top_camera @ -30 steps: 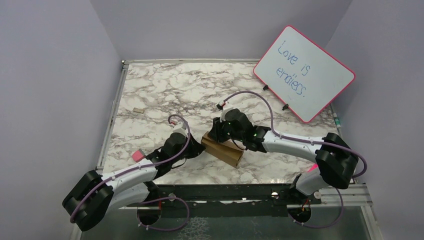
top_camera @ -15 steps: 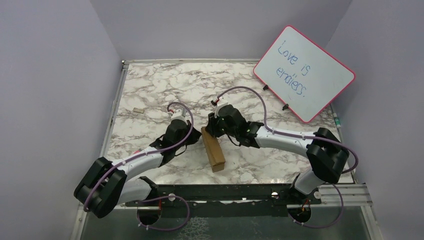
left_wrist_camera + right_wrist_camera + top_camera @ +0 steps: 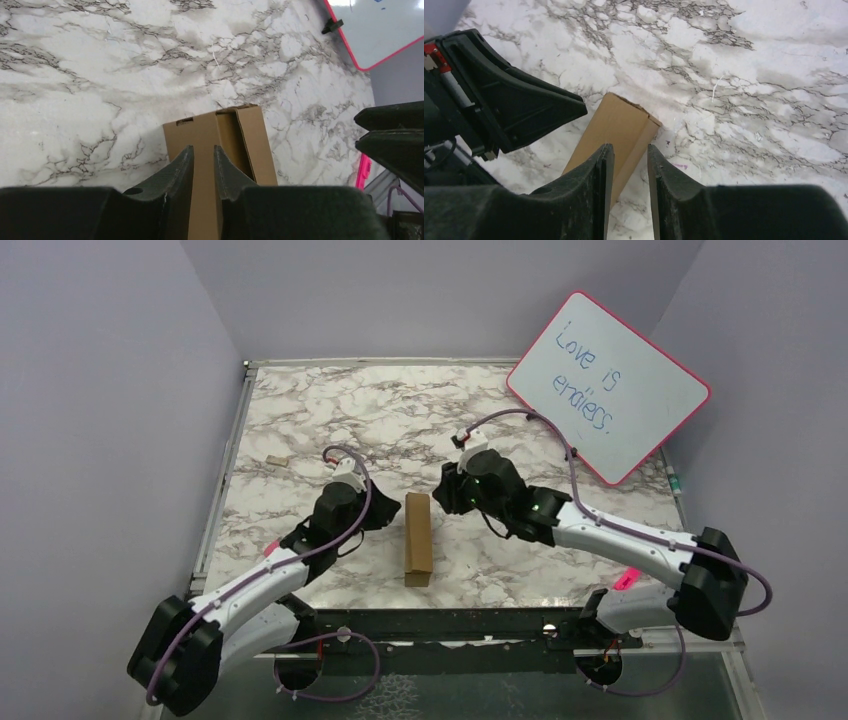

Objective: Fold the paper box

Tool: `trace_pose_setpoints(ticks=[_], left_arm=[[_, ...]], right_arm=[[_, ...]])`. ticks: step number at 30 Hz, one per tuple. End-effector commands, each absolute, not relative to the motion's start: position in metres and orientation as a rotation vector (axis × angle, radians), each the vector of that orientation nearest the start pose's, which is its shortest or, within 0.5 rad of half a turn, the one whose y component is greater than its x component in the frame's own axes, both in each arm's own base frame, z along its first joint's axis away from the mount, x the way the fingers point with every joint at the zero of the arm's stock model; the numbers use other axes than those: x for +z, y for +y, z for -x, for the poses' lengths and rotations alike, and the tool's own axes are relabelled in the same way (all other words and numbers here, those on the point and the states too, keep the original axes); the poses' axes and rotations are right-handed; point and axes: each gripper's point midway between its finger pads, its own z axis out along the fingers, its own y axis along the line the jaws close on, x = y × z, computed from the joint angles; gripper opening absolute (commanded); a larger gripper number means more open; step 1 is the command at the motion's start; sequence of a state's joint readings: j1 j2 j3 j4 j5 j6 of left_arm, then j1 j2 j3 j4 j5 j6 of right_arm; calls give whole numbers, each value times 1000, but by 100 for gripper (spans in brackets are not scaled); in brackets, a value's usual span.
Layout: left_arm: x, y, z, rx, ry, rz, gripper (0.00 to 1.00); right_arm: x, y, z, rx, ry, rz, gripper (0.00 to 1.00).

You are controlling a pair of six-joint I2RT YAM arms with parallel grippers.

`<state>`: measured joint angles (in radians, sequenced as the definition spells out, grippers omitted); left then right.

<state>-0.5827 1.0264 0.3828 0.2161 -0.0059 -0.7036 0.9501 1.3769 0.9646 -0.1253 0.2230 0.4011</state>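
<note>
Brown oblong cardboard box point(image 3: 418, 538) lies on the marbled surface point(image 3: 330, 420), still unfinished, and both flanking jaws stand released, empty.

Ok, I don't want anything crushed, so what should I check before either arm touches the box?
1. Paper box lying flat on the table, between the two grippers: ok.
2. Left gripper apart from the box, jaws slightly parted, empty: ok.
3. Right gripper apart from the box, jaws parted, empty: ok.
4. Box ends fully tucked: cannot tell; the left wrist view shows a dark seam on top.
5. Whiteboard well away from the box: ok.
</note>
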Motion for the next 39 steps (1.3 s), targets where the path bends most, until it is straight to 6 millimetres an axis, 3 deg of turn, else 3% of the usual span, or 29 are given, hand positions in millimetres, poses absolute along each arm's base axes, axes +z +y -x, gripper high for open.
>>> trace_pose_setpoints(ticks=[1, 7, 14, 21, 27, 33, 39], left_arm=[[103, -201, -224, -873, 2157, 60, 23], [93, -208, -187, -1036, 2209, 68, 24], [81, -214, -162, -1122, 2247, 80, 24], [75, -220, -150, -1136, 2265, 72, 24], [74, -223, -148, -1138, 2268, 67, 24], [78, -231, -146, -1162, 2268, 50, 24], [82, -233, -147, -1166, 2253, 56, 24]], right_arm=[[168, 317, -222, 717, 2120, 526, 36], [153, 332, -179, 930, 2165, 669, 36], [131, 346, -142, 993, 2213, 763, 36], [129, 354, -136, 1004, 2208, 781, 34], [112, 358, -133, 974, 2243, 805, 32], [77, 350, -135, 795, 2334, 801, 32], [54, 322, -147, 447, 2380, 787, 31]])
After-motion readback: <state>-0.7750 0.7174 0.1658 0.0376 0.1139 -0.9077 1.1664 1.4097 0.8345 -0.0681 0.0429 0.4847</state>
